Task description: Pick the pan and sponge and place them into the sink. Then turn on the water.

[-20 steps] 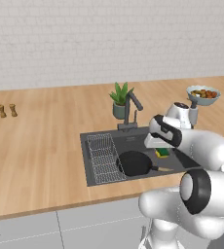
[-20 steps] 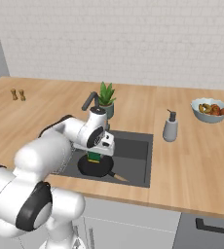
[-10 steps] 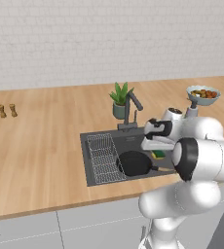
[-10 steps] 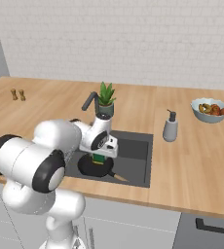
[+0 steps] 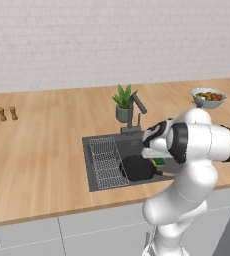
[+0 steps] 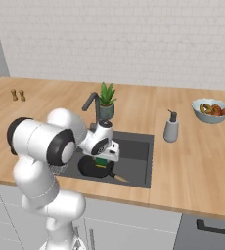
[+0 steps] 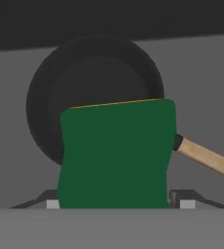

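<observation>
Sink (image 5: pixel 98 177) sits recessed in the wooden counter (image 5: pixel 42 145), toward its front edge, right of the middle in the left base view. Wire dish rack (image 5: pixel 107 162) takes the sink's left part. Faucet (image 5: pixel 133 112) stands at the sink's rear rim, with a potted plant (image 5: pixel 123 101) just behind it.

Pan (image 5: pixel 137 168) lies flat on the sink floor, right of the rack. In the hand view the pan (image 7: pixel 92 73) is seen from above, its pale wooden handle (image 7: pixel 206 158) running off to the right edge.

Gripper (image 6: pixel 106 155) hangs over the sink, directly above the pan. Sponge (image 7: pixel 115 153) sits between the jaws, green face toward the camera, a thin yellow line along its top edge; it covers the near part of the pan. Jaws spread wide, one finger tip (image 7: pixel 181 199) at each lower corner of the sponge, pinching it across its width. From the right base view, a bit of green sponge (image 6: pixel 101 161) shows below the hand, above the pan (image 6: pixel 92 168).

Fruit bowl (image 6: pixel 211 110) near the counter's right rear. Soap dispenser (image 6: pixel 171 127) just right of the sink. Two small shakers (image 5: pixel 7 114) at the far left of the counter.
</observation>
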You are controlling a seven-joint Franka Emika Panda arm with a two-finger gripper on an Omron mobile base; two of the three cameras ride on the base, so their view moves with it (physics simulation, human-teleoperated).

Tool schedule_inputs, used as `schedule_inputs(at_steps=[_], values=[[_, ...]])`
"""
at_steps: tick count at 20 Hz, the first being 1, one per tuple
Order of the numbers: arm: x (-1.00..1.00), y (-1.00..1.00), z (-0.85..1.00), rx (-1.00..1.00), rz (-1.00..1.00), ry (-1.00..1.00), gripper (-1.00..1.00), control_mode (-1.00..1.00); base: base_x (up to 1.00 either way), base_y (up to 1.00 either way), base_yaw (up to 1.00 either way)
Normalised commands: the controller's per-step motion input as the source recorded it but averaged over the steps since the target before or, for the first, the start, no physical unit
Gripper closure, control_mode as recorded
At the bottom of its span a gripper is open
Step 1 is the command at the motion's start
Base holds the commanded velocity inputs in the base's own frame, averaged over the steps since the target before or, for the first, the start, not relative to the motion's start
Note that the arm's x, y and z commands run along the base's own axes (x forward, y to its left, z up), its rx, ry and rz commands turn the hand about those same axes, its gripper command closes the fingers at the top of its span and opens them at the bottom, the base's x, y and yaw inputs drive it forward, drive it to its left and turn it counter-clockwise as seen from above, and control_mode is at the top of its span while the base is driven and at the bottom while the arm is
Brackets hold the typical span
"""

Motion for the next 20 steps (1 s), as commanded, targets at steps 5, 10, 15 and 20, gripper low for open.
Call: schedule_inputs(at_steps=[5, 10, 15, 20], values=[[0.42, 0.00, -0.35, 0.00, 0.00, -0.01, 1.00, -1.00, 0.00, 0.00, 0.00], [0.36, 0.00, -0.34, 0.00, 0.00, -0.03, 1.00, -1.00, 0.00, 0.00, 0.00], [0.29, -0.03, -0.35, 0.00, 0.00, -0.03, 1.00, -1.00, 0.00, 0.00, 0.00], [0.12, -0.02, -0.34, 0.00, 0.00, -0.02, 1.00, -1.00, 0.00, 0.00, 0.00]])
